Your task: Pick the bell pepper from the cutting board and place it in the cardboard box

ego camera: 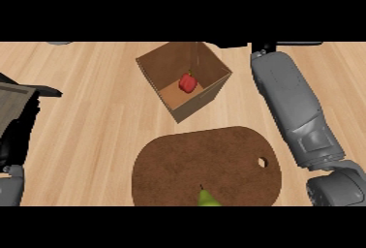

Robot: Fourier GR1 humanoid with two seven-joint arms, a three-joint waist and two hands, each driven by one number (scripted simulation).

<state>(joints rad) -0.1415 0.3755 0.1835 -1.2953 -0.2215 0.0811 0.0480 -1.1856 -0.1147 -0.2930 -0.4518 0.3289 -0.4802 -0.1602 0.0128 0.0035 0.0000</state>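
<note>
R hand (233,44): only a sliver of black shows at the top edge, past the end of the grey R forearm (293,104), which runs up the right side from the lower right corner. Can't tell if it's released, clenched or grasping. Nothing visible in it, and it sits just beyond the far right corner of the cardboard box (202,99), not over the opening.

L hand (17,130): dark shape at the left edge, partly cut off, well apart from box and board. State not readable either; nothing seen held.

Bell pepper (188,83): red, 1 pc, lying inside the box on its floor, near the middle and close to the back wall. Nothing is touching it. Box stands open-topped on the bench (85,145), far side of the cutting board (214,160), w/ a small gap btwn them.

Board: brown, rounded, hanger hole at right. Only 1 item on it, a green veg/fruit (206,197) at the near edge, half cropped, type unclear. No pepper on the board.

Progress, as judged: pick + place look done, since the pepper is in the box and free of both hands. Left, if anything: R arm clears away from the box. Green item isn't part of the task.
</note>
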